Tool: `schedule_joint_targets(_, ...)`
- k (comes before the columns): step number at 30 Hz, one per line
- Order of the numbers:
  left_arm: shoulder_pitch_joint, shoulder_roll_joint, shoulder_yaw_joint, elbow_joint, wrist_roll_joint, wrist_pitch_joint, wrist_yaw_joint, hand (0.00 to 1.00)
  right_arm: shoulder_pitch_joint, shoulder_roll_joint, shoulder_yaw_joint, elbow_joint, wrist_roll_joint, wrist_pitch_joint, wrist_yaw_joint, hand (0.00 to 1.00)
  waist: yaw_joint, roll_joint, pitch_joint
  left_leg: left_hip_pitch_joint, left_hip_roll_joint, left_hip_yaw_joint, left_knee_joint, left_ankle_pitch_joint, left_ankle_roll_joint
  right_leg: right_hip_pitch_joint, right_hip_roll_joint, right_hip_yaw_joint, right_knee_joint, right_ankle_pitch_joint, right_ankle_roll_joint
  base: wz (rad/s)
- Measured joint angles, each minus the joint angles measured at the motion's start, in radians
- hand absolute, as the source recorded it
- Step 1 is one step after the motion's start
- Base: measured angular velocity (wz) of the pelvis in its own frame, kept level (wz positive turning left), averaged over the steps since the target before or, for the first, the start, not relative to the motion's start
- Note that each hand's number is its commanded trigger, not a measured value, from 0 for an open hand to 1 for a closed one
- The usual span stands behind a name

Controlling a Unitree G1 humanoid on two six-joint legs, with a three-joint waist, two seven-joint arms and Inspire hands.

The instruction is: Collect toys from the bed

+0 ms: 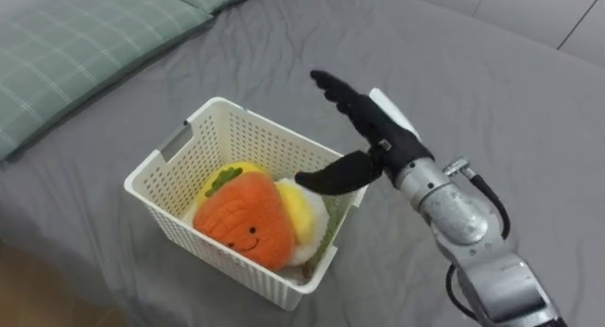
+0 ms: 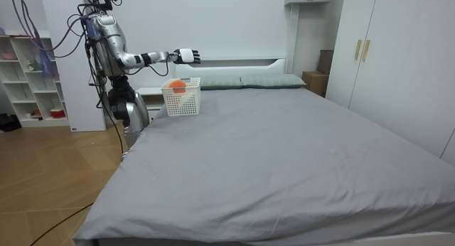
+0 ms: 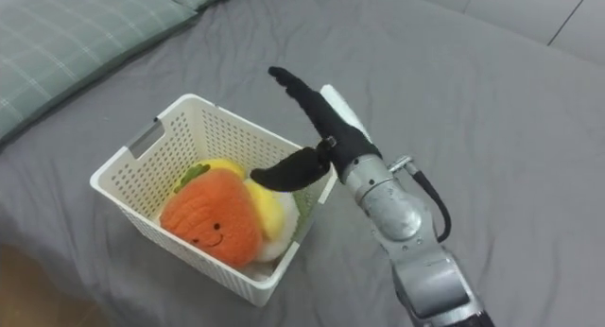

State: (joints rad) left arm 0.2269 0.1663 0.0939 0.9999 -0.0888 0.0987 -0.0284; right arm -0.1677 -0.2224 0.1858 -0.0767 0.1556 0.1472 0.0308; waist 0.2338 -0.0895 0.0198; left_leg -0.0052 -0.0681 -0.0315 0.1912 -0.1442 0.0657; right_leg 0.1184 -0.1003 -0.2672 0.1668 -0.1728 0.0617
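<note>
Right hand (image 1: 381, 136), fingers spread and empty, above white perforated plastic basket (image 1: 265, 143) holding orange carrot plush toy (image 1: 244, 216): best raised straight, clear of rim.

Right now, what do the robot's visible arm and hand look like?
The right robot hand has black fingers and thumb, with a white plate on its back. Its forearm is silver metal in rounded segments, and a dark cable loops beside the wrist.
</note>
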Motion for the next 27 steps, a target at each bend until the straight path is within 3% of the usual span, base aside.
schedule_joint_targets(4, 0.029, -0.002, 0.004, -0.012, -0.019, -0.002, 0.001, 0.0, 0.002, -0.001, -0.07, 0.031, 0.25, -0.032, -0.054, 0.0, -0.061, 0.008, 0.0019, -0.002, 0.002, 0.007, 0.004, -0.002, 0.002, -0.002, 0.0, 0.002, 0.0, 0.001, 0.0, -0.02)
schedule_joint_targets(8, 0.065, -0.005, 0.024, -0.009, -0.032, -0.017, 0.001, 0.0, 0.068, -0.01, -0.202, 0.093, 0.476, -0.051, -0.087, 0.0, -0.122, 0.017, -0.0062, 0.0, 0.006, 0.032, 0.007, -0.006, 0.005, -0.009, 0.001, 0.027, 0.002, 0.003, 0.001, -0.15)
schedule_joint_targets(9, 0.076, -0.005, 0.024, -0.007, -0.036, -0.017, 0.001, 0.0, 0.083, -0.012, -0.238, 0.123, 0.513, -0.052, -0.106, 0.0, -0.146, 0.024, -0.0146, 0.0, 0.006, 0.041, 0.006, -0.008, 0.006, -0.016, 0.0, 0.032, 0.004, 0.004, 0.002, -0.24)
schedule_joint_targets(10, 0.08, -0.006, 0.024, -0.006, -0.037, -0.018, 0.001, 0.0, 0.088, -0.012, -0.258, 0.139, 0.52, -0.052, -0.115, 0.0, -0.156, 0.028, -0.0166, 0.001, 0.007, 0.047, 0.006, -0.008, 0.006, -0.018, 0.0, 0.038, 0.004, 0.005, 0.003, -0.24)
schedule_joint_targets(12, 0.094, -0.008, 0.048, 0.003, -0.038, -0.019, 0.002, 0.0, 0.115, -0.013, -0.331, 0.224, 0.568, -0.076, -0.154, 0.0, -0.188, 0.039, -0.0195, 0.019, 0.009, 0.069, -0.005, -0.008, 0.007, -0.011, 0.001, 0.059, 0.004, 0.005, 0.003, -0.29)
schedule_joint_targets(14, 0.104, -0.008, 0.064, 0.003, -0.038, -0.021, 0.002, 0.0, 0.143, -0.013, -0.367, 0.273, 0.6, -0.082, -0.193, 0.0, -0.205, 0.039, -0.0219, 0.035, 0.014, 0.085, -0.018, -0.01, 0.006, -0.005, 0.003, 0.072, 0.005, 0.005, 0.003, -0.26)
schedule_joint_targets(17, 0.098, -0.008, 0.082, 0.001, -0.037, -0.021, 0.002, 0.0, 0.154, -0.02, -0.421, 0.358, 0.687, -0.086, -0.228, 0.0, -0.258, 0.038, -0.0227, 0.037, 0.02, 0.098, -0.018, -0.012, 0.005, -0.007, 0.007, 0.079, 0.003, 0.008, -0.001, -0.15)
schedule_joint_targets(20, 0.098, -0.008, 0.09, -0.007, -0.038, -0.02, 0.002, 0.0, 0.198, -0.022, -0.493, 0.396, 0.825, -0.089, -0.277, 0.0, -0.272, 0.038, -0.0222, 0.051, 0.026, 0.116, -0.02, -0.018, 0.001, -0.005, 0.015, 0.107, 0.005, 0.008, -0.002, -0.2)
schedule_joint_targets(22, 0.099, -0.004, 0.09, -0.008, -0.04, -0.019, 0.003, 0.0, 0.211, -0.039, -0.495, 0.462, 0.905, -0.114, -0.281, 0.0, -0.291, 0.037, -0.0217, 0.057, 0.029, 0.126, -0.02, -0.021, 0.0, -0.003, 0.017, 0.115, 0.004, 0.009, -0.002, -0.16)
schedule_joint_targets(27, 0.092, -0.002, 0.118, -0.012, -0.035, -0.02, 0.003, 0.0, 0.273, -0.037, -0.574, 0.749, 1.034, -0.135, -0.275, 0.0, -0.314, 0.038, -0.0223, 0.071, 0.039, 0.149, -0.02, -0.033, -0.004, 0.0, 0.026, 0.142, 0.004, 0.01, -0.004, -0.15)
